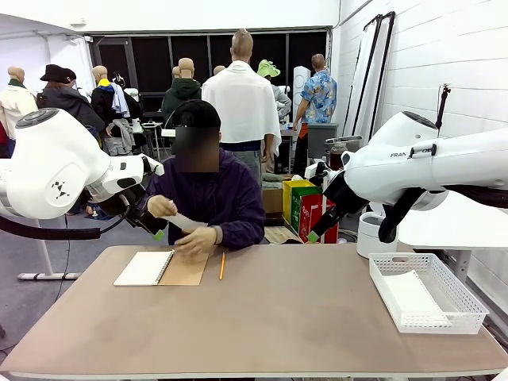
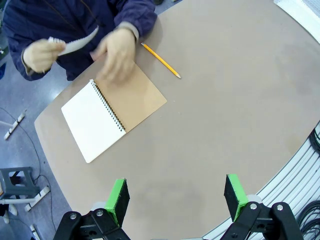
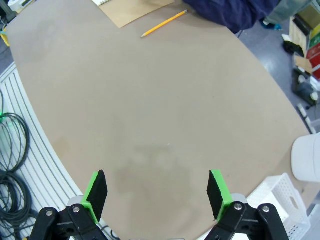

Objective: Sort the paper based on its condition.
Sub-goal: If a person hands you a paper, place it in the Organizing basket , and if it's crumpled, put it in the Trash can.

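Both grippers, left (image 2: 175, 197) and right (image 3: 157, 192), hang open and empty; at twelve o'clock, person's hands (image 1: 162, 206) hold paper (image 1: 184, 221), so handover likely comes next.

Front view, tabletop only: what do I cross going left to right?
open spiral notebook → pencil → bare stretch of table → white basket holding white paper.
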{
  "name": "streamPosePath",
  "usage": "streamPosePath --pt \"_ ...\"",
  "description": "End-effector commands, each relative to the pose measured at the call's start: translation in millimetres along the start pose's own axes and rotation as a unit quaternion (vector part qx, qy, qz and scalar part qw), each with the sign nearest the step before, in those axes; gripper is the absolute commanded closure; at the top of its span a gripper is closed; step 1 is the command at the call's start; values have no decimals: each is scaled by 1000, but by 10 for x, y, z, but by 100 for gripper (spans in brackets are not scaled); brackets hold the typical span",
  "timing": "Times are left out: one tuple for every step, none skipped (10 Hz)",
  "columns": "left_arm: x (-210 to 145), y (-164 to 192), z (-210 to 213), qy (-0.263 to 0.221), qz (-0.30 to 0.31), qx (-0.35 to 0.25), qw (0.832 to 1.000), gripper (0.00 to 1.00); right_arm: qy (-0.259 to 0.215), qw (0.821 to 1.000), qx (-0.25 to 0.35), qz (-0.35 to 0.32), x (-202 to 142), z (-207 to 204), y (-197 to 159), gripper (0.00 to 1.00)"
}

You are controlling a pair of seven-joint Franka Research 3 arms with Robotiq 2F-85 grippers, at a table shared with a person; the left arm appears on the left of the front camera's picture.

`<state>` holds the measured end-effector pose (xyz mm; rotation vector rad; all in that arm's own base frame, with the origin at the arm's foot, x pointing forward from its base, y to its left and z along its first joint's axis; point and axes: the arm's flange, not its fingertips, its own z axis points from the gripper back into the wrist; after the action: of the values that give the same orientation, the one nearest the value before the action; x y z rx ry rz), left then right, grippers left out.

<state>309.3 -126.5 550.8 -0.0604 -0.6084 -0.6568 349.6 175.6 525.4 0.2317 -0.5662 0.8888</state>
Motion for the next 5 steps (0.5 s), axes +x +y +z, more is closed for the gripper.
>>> streamPosePath --pt "-8 13 0 1 1 -1 1000 0 -6 1000 3 -6 4 9 -12 0" --pt "-8 13 0 1 1 -1 1000 0 -6 1000 3 -6 4 9 -12 0" --pt "-8 13 0 1 1 -1 1000 0 -6 1000 3 -6 4 9 -12 0" --pt "-8 13 0 1 1 -1 1000 0 -6 1000 3 -6 4 9 -12 0" --pt "-8 13 0 1 1 -1 1000 0 -6 1000 3 -6 4 9 -12 0"
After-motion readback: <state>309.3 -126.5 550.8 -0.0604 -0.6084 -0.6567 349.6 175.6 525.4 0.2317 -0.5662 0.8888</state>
